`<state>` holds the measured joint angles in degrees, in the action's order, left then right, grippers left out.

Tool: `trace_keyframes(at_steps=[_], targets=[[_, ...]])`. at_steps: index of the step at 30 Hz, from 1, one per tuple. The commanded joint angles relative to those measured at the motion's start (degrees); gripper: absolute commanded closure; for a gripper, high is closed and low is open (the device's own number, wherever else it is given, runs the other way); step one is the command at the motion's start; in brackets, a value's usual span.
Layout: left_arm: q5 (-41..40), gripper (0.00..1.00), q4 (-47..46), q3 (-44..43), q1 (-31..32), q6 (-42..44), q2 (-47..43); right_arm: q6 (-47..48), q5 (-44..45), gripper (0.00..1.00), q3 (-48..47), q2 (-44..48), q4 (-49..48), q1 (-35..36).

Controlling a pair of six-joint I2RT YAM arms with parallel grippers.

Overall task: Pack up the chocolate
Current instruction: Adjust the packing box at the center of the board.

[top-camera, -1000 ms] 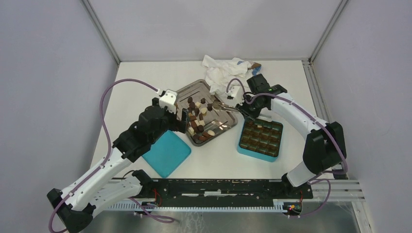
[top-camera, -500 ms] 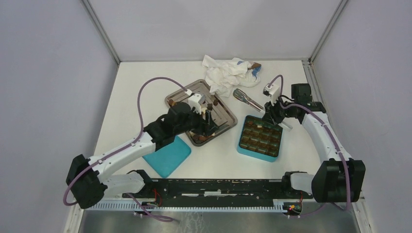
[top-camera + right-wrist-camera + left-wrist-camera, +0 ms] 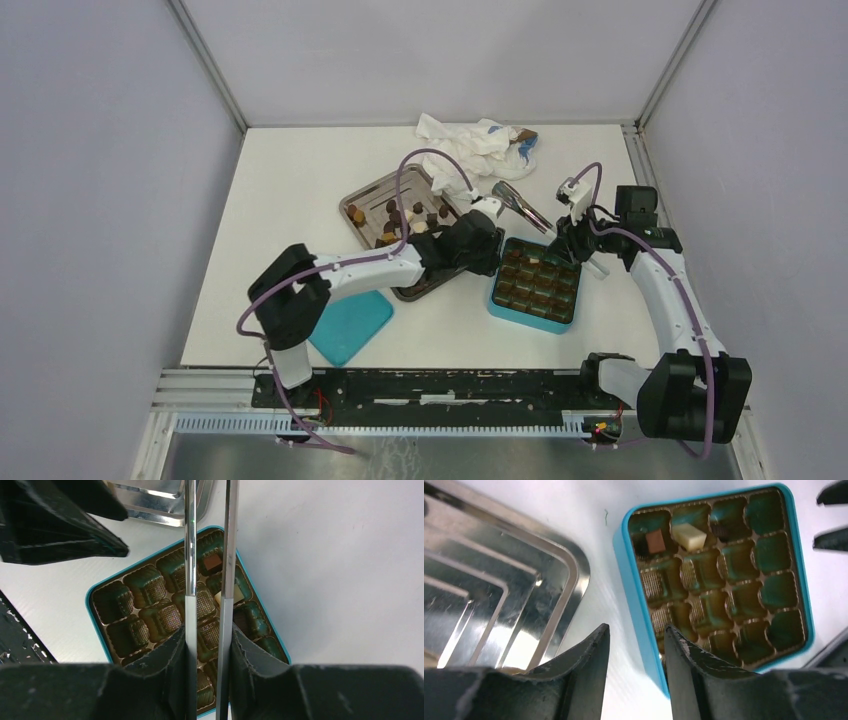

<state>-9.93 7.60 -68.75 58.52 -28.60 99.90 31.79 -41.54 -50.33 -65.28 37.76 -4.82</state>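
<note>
Left arm reaches across the steel tray (image 3: 358, 197). The left gripper (image 3: 636, 630) hangs above the strip of worktop (image 3: 290, 190) between the tray and the teal box (image 3: 497, 290). Its fingers (image 3: 591, 667) stand apart, and only worktop and the box's edge show in the gap, so it holds nothing.

Right gripper (image 3: 207, 635) sits over the far right side of the box. It is clamped on a pair of metal tongs (image 3: 190, 555), with both blades pinched between its fingers. The blades run out of the top of the wrist view, so the tips can't be seen there.

Chocolate, location 1: loose pieces (image 3: 392, 212) lie in the tray, a mix of dark, light brown and cream, partly hidden under the left arm.

Chocolate, location 2: three pieces sit in the box's brown cell insert, side by side along one edge row.
- Brown square (image 3: 655, 541) in the corner cell.
- Cream piece (image 3: 689, 535) in the next cell, lying tilted.
- Dark piece (image 3: 722, 529) in the third cell.

The other cells in view hold nothing.

Also on the worktop:
- A teal lid (image 3: 345, 315) lies flat near the tray's near corner.
- A white cloth with blue marks (image 3: 465, 150) lies crumpled beyond the tray.
</note>
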Motion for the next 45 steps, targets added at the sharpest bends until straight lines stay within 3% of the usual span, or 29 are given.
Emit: trace_keyframes(at_steps=[1, 16, 22, 29, 31, 36, 45], targets=[[-3.14, 0.52, 2.23, -8.60, -0.13, 0.08, 6.39, 0.03, -1.72, 0.97, -0.30, 1.27, -2.78, -0.27], [-1.72, 0.61, 3.95, -16.40, -0.09, -0.91, 16.36, -0.16, -0.65, 0.96, 0.05, 0.81, -3.11, -0.37], [-3.60, 0.78, 5.41, -17.55, -0.10, -2.61, 18.40, -0.24, -0.65, 0.96, 0.15, 0.56, -3.13, -0.38], [-4.74, 0.79, 6.72, -18.92, 0.07, -2.82, 19.41, -0.24, -0.41, 0.96, 0.10, 0.40, -3.22, -0.37], [-6.58, 0.95, 6.33, -18.68, 0.56, -2.42, 18.91, -0.24, -0.32, 0.96, 0.05, 0.41, -3.22, -0.41], [-12.95, 0.98, 1.70, -14.84, 3.31, 0.10, 14.49, -0.43, -0.73, 0.96, 0.05, 0.59, -3.22, -0.45], [-26.92, 0.98, -14.49, 1.86, 8.79, 4.12, 1.46, -0.50, -1.13, 0.96, -0.04, 0.93, -3.36, -0.45]])
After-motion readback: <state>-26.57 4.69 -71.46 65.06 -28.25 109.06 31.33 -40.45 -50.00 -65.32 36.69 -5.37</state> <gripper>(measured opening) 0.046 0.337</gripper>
